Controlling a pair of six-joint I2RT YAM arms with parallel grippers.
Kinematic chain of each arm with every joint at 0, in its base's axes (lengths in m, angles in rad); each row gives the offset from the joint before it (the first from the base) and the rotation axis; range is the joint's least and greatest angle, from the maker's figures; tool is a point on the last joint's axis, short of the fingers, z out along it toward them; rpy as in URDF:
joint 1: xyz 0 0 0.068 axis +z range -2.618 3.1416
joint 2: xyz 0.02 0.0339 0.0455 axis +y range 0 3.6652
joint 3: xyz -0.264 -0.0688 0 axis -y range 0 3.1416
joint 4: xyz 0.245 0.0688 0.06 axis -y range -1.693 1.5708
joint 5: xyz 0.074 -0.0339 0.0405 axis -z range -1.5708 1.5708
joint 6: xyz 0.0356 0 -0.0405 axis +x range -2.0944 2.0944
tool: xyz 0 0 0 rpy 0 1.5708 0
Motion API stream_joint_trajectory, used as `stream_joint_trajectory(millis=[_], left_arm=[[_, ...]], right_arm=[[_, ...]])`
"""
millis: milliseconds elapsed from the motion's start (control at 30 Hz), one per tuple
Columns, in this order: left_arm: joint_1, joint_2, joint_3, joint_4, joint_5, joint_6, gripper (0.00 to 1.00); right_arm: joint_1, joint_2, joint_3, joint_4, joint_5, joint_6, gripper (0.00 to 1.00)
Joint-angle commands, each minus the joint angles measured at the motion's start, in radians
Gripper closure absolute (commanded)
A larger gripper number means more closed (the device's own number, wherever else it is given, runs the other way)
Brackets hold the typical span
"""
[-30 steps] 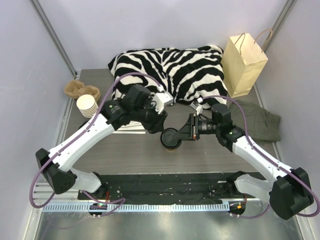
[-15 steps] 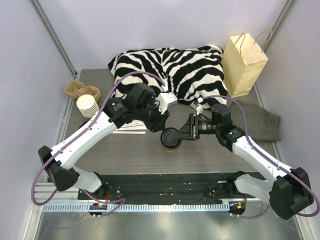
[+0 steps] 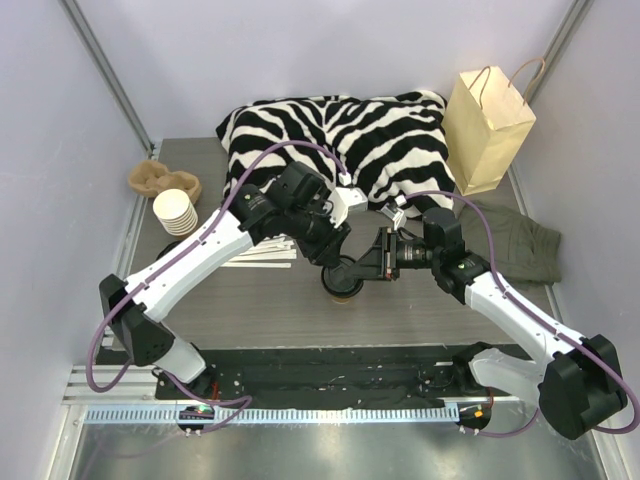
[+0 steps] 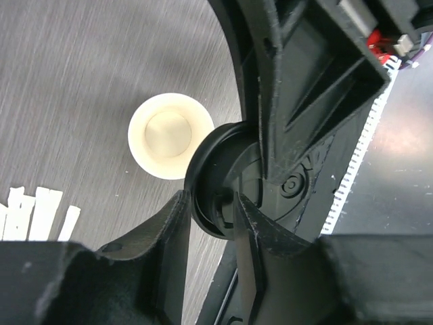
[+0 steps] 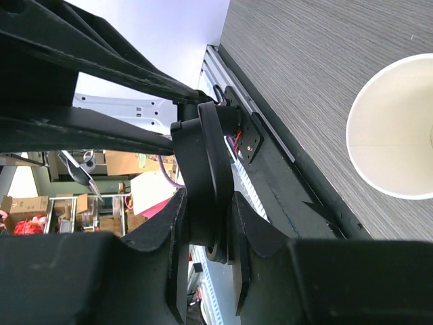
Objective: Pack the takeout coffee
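Observation:
A brown kraft paper cup [image 3: 343, 291] stands open on the table with no lid on it; its cream inside shows in the left wrist view [image 4: 168, 135] and the right wrist view [image 5: 396, 128]. My right gripper [image 3: 352, 268] is shut on a black lid [image 3: 338, 268], held on edge just above the cup, and seen between its fingers [image 5: 211, 196]. My left gripper [image 3: 333, 252] reaches in from the far left. Its fingers [image 4: 174, 223] close on the same lid's rim [image 4: 215, 181].
A zebra-striped cloth [image 3: 340, 135] lies at the back, a tan paper bag [image 3: 487, 130] at the back right, and an olive cloth [image 3: 520, 245] on the right. A stack of lidless cups [image 3: 175, 210], a brown paper tray [image 3: 152, 178] and white sticks [image 3: 262, 255] lie on the left.
My left arm has swung right and forward, bringing its gripper onto the lid held by the right gripper. The right arm, lid and cup have stayed put.

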Motion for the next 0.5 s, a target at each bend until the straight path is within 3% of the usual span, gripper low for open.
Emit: stream_joint_trajectory(millis=[0,267,400,467], left_arm=[[0.001,-0.005,0.027,-0.020,0.000,0.019,0.68],[0.001,-0.013,-0.010,-0.013,0.023,0.019,0.82],[-0.001,-0.011,-0.009,-0.009,0.038,0.013,0.98],[0.001,-0.008,-0.005,-0.011,0.034,0.010,1.00]], right_arm=[[-0.003,-0.028,0.013,0.013,-0.001,-0.013,0.99],[-0.003,-0.027,0.006,0.031,-0.008,0.012,0.99],[-0.003,-0.025,0.008,0.037,-0.005,0.018,0.99],[-0.004,-0.022,0.008,0.036,-0.001,0.018,0.89]])
